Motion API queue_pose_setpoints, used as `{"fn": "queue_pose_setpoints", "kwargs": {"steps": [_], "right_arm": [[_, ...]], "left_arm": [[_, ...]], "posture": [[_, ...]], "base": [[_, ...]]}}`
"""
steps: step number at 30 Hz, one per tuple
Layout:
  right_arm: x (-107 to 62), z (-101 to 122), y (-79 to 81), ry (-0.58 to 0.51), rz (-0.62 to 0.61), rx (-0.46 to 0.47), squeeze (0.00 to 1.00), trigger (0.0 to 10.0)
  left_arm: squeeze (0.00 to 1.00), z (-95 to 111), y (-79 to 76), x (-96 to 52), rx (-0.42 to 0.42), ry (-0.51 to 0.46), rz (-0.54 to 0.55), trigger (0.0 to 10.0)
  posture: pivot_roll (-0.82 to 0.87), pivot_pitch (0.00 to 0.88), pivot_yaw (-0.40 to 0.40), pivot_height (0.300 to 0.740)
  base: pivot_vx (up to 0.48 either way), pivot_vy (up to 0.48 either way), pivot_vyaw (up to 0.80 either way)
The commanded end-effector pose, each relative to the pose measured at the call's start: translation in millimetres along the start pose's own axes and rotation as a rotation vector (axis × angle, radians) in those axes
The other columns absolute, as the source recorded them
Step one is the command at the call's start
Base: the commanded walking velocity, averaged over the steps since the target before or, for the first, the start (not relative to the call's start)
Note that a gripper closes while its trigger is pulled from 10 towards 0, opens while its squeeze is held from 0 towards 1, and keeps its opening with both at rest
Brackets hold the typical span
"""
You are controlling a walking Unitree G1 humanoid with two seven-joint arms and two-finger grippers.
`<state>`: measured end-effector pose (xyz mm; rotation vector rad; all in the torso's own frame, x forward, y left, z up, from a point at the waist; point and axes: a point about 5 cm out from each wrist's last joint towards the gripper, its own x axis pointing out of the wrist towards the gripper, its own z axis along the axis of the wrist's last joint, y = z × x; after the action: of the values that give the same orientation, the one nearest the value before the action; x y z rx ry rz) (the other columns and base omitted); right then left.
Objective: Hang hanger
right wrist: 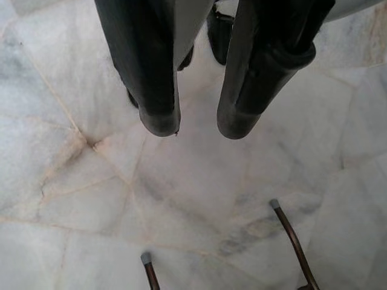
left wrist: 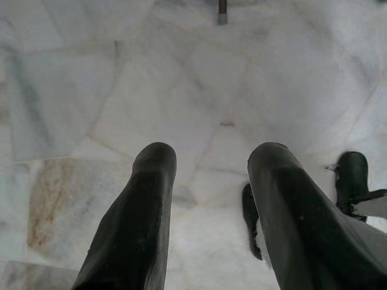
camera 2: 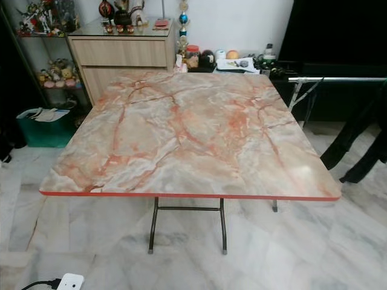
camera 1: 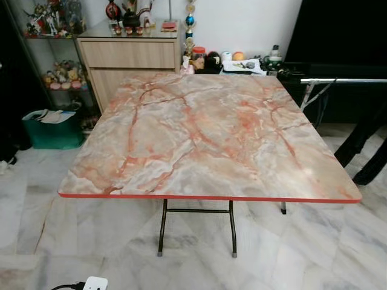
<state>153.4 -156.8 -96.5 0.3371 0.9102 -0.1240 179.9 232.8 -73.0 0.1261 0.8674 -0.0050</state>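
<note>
A silver clothes rail runs across the far right, past the table's back corner, and dark garments hang below it. I cannot make out a hanger. The left gripper hangs low over the marble floor, open, with nothing between its black fingers. The right gripper also points down at the floor beside the table legs, open and empty.
A folding table with a pink marble-pattern top and a red front edge stands directly ahead. Behind it are a wooden cabinet and a cluttered low surface. At the left sits a green bin. A white power strip lies on the floor.
</note>
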Motion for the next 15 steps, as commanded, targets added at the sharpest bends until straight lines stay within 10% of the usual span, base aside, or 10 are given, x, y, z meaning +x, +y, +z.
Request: {"fn": "queue_pose_setpoints", "kwargs": {"steps": [1, 15], "right_arm": [[0.4, 3.7, -2.2, -0.017, -0.014, 0.013, 0.0, 10.0], [0.2, 4.3, -3.6, -0.022, -0.016, 0.005, 0.0, 10.0]], "left_arm": [[0.0, -2.9, -1.7, -0.2, 0.0, 0.015, 0.0, 10.0], [0.0, -3.7, -4.1, 0.0, -0.001, 0.018, -0.003, 10.0]], "posture": [[0.2, 0.0, 0.013, 0.74], [0.2, 0.0, 0.006, 0.74]], "base": [[0.0, -0.48, 0.0], [0.0, -0.48, 0.0]]}}
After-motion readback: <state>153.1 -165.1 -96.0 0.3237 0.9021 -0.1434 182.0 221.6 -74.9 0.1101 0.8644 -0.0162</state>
